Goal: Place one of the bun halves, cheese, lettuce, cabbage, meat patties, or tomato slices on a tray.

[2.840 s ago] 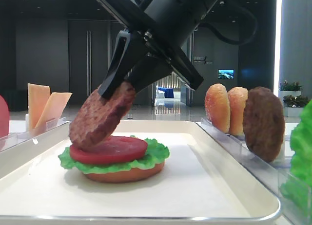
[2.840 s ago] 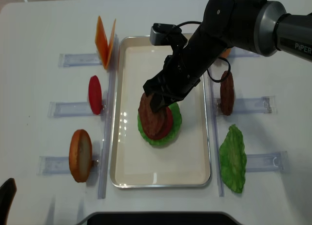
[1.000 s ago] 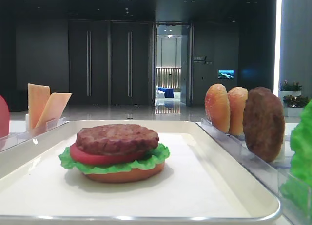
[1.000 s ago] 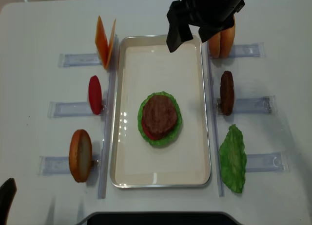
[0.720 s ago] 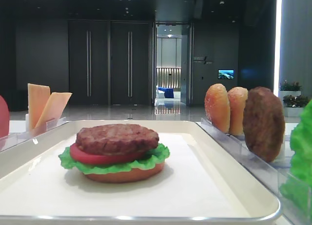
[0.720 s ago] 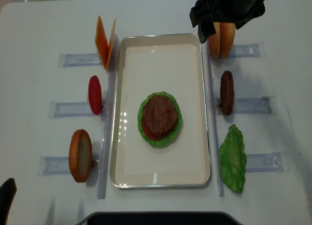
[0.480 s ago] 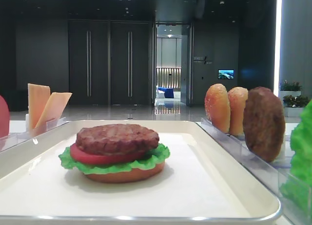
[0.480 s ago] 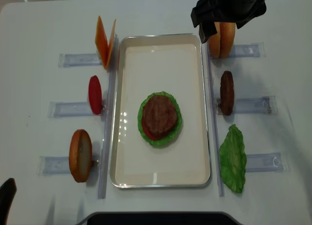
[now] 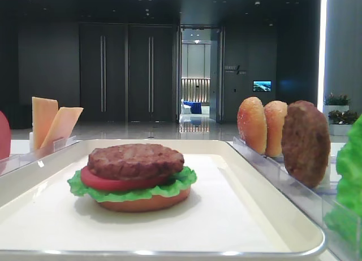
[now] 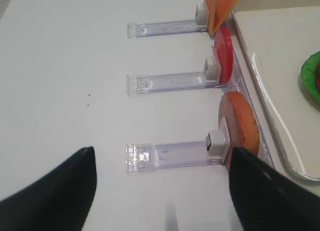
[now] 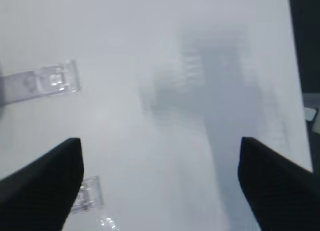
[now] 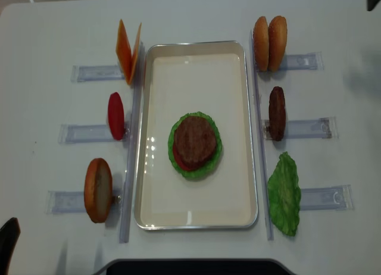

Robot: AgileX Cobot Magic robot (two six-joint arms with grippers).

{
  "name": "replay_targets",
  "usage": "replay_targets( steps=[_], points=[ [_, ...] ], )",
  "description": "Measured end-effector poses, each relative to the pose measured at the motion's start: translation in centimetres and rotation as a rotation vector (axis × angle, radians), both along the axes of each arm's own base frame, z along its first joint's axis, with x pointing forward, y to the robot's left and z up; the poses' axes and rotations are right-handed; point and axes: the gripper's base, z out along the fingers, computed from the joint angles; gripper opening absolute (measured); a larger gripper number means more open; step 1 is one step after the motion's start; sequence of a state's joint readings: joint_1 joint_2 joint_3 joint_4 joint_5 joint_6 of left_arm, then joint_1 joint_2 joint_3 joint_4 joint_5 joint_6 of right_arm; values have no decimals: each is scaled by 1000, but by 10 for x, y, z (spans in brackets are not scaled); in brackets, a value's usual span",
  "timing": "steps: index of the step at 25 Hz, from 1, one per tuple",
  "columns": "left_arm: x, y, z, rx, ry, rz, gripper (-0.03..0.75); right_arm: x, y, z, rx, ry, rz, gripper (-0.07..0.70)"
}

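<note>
The grainy brown meat patty (image 12: pixel 194 138) sits flat atop the stack of red tomato slice (image 9: pixel 107 182), frilly green lettuce (image 12: pixel 211 159) and bun half (image 9: pixel 144 201), mid-way along the cream-white rimmed tray (image 12: pixel 196 212). The right gripper (image 11: pixel 160 183) hangs spread over the bare white desk (image 12: pixel 41 31); the left gripper (image 10: pixel 162 191), also spread, hovers by the clear plastic racks (image 10: pixel 170 156).

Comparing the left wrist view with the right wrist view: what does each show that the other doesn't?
Only the left wrist view shows food: cheese, a tomato slice and a bun half standing upright at the ends of clear racks, plus the tray edge and a bit of lettuce. Only the right wrist view shows a blurred stretch of table with rack ends and no food. Both show their own hand's dark fingers spread wide, holding nothing: left hand, right hand.
</note>
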State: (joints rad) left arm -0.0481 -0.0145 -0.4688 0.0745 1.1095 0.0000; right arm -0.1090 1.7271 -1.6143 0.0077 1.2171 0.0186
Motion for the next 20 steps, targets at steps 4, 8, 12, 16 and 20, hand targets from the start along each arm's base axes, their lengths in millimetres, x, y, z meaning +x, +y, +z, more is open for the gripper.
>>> replay_targets(
  steps=[4,8,12,16,20],
  points=[
    [0,0,0,0,0,0,629,-12,-36,4,-15,-4,-86,594],
    [0,0,0,0,0,0,612,-36,-34,11,-16,-9,-93,594],
    [0,0,0,0,0,0,579,-84,-23,10,-19,8,-74,587],
    [0,0,0,0,0,0,559,-150,-8,5,-21,4,-70,566],
    [0,0,0,0,0,0,556,-212,6,-8,-28,-31,-70,560]
  ],
)
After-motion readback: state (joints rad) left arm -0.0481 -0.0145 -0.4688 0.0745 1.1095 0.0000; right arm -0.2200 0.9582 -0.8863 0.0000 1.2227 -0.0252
